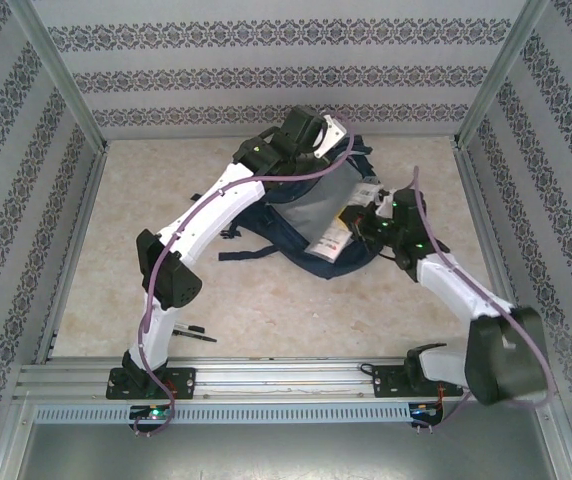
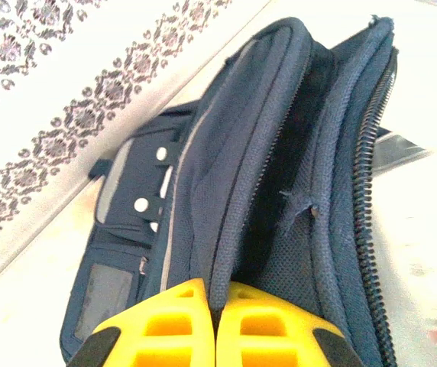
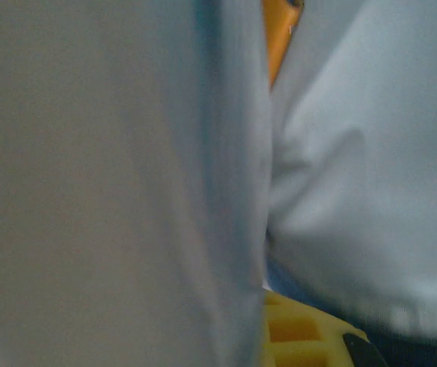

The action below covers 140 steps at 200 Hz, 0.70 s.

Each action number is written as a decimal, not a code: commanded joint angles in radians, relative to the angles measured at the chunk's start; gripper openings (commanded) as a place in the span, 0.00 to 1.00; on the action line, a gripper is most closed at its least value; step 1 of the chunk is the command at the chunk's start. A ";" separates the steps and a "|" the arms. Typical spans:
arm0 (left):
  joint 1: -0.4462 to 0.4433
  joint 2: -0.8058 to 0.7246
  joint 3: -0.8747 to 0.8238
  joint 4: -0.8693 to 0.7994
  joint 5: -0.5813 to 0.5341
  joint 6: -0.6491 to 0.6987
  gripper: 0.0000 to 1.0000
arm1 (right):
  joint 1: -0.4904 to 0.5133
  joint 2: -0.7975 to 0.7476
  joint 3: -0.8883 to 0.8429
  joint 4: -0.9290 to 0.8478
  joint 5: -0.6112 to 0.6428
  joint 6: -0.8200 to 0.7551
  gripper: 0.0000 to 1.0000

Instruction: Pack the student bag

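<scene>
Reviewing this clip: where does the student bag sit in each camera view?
Top external: student bag mid-table toward the far wall, between both arms.
Left wrist: its open zipped rim rises from the left gripper, which pinches it.
Right wrist: blurred pale fabric close up, likely the bag.
Shared landmark: grey panel, probably that pale fabric.

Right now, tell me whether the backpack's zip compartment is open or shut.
Open. The backpack's zipper teeth lie unjoined, dark mesh lining shows in the gap, and the left gripper pinches its fabric.
</scene>
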 commanded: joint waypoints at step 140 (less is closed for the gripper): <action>-0.004 -0.014 0.073 0.091 0.137 -0.115 0.00 | 0.105 0.413 0.291 -0.131 0.475 0.282 0.62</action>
